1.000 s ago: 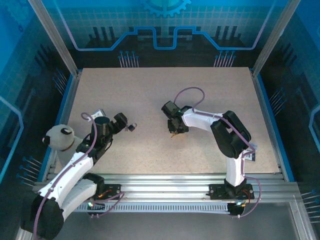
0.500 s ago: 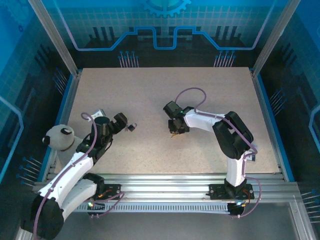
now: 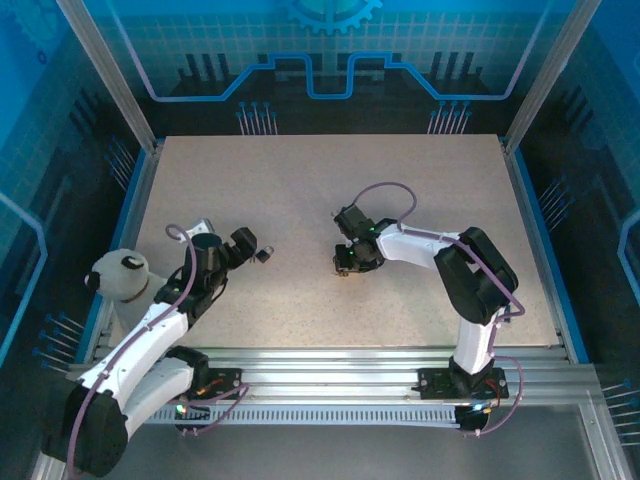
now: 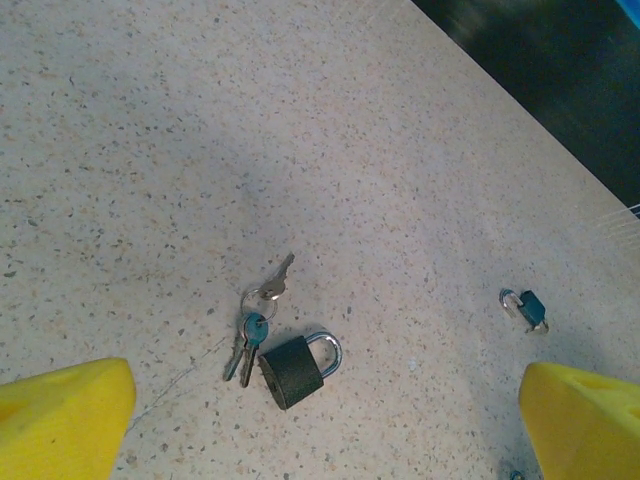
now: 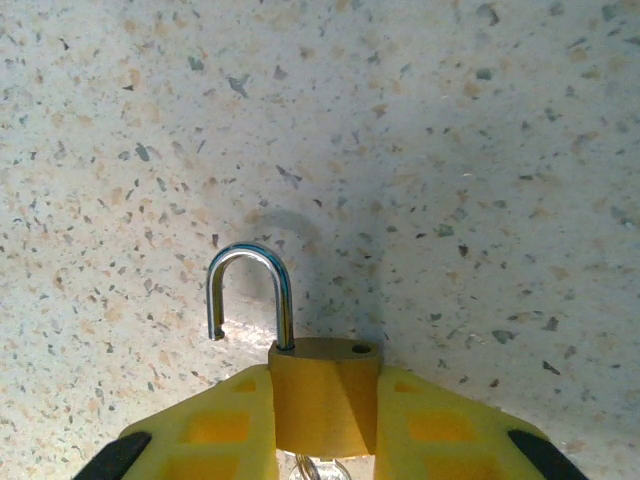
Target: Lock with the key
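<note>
My right gripper [image 5: 322, 410] is shut on a brass padlock [image 5: 322, 395], held low over the table near mid-table [image 3: 347, 262]. Its steel shackle [image 5: 250, 290] is swung open, the free end out of the body's hole; a key ring shows just below the body. A black padlock [image 4: 297, 368] with its shackle closed lies on the table beside a ring of keys [image 4: 255, 322], one with a blue head. My left gripper [image 4: 320, 440] hovers open above them, yellow fingertips [image 4: 60, 420] wide apart; in the top view it sits at the left [image 3: 240, 245].
A small blue padlock [image 4: 527, 308] lies to the right of the black one. A plush panda toy [image 3: 120, 278] sits at the table's left edge beside the left arm. Blue rails border the speckled tabletop [image 3: 330, 180].
The right gripper with the brass padlock has shifted slightly and turned its wrist. The left arm has stayed put.
</note>
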Action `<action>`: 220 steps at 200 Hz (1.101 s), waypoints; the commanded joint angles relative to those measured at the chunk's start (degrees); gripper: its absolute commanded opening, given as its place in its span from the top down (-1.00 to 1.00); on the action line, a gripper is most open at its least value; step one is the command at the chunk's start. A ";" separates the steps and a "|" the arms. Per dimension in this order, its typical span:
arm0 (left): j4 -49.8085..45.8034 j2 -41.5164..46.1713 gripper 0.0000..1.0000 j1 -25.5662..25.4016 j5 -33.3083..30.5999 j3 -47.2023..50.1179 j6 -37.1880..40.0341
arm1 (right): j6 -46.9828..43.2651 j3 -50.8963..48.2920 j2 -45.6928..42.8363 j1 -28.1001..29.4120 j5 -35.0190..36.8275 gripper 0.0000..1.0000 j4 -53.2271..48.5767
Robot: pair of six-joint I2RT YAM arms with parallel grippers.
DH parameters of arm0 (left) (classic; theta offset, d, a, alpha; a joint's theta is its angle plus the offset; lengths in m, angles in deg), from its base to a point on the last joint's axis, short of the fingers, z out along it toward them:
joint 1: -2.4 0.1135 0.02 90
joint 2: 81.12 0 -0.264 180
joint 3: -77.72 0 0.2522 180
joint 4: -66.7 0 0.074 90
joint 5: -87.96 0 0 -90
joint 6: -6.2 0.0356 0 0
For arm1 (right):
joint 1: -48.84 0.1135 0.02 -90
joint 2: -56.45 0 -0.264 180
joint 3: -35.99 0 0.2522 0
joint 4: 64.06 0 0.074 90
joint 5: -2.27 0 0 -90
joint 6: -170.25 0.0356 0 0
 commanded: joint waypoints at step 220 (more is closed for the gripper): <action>24.21 -28.90 -0.87 -17.08 11.20 -5.91 -15.54 | -1.77 -7.37 -5.37 -3.53 -16.67 0.53 12.74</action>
